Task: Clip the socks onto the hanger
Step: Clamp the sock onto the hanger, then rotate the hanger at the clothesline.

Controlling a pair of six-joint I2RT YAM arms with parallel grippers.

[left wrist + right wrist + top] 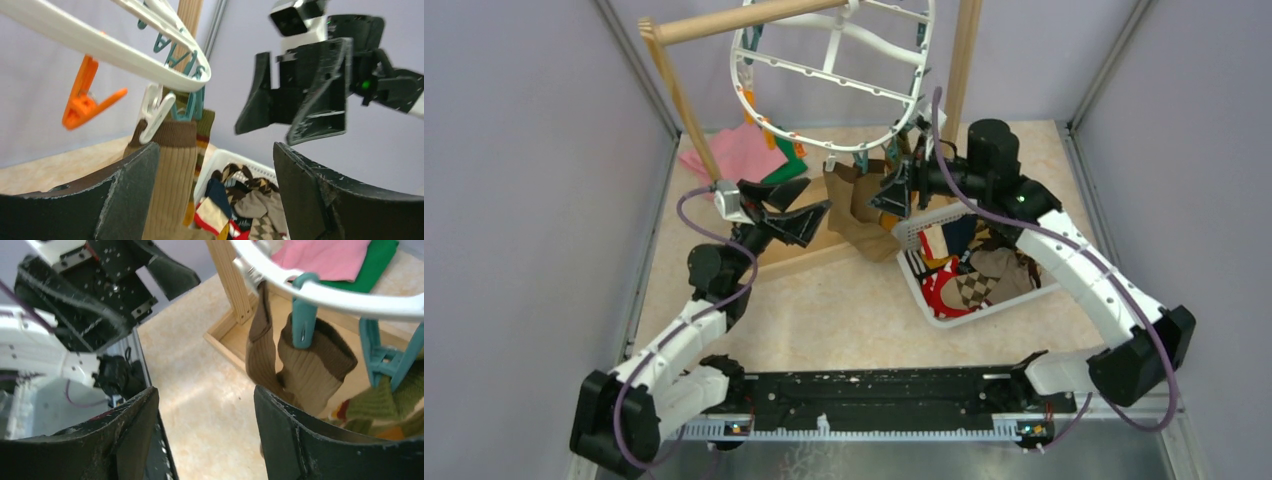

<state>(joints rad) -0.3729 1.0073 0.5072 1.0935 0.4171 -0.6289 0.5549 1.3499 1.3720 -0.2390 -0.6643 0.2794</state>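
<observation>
Clipped under white plastic oval hanger [100, 47]: tan ribbed sock with brown cuff [170, 170]. Flanked by left gripper [812, 208] and right gripper [889, 200], both jaws wide, holding nothing

Wooden rack [679, 95], white basket [911, 235], pink cloth [739, 152]

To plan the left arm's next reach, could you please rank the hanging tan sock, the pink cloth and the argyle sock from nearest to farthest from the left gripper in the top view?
1. hanging tan sock: just right of the left gripper, under the hanger.
2. pink cloth: behind it, to the left.
3. argyle sock: far right, in the white basket.
</observation>
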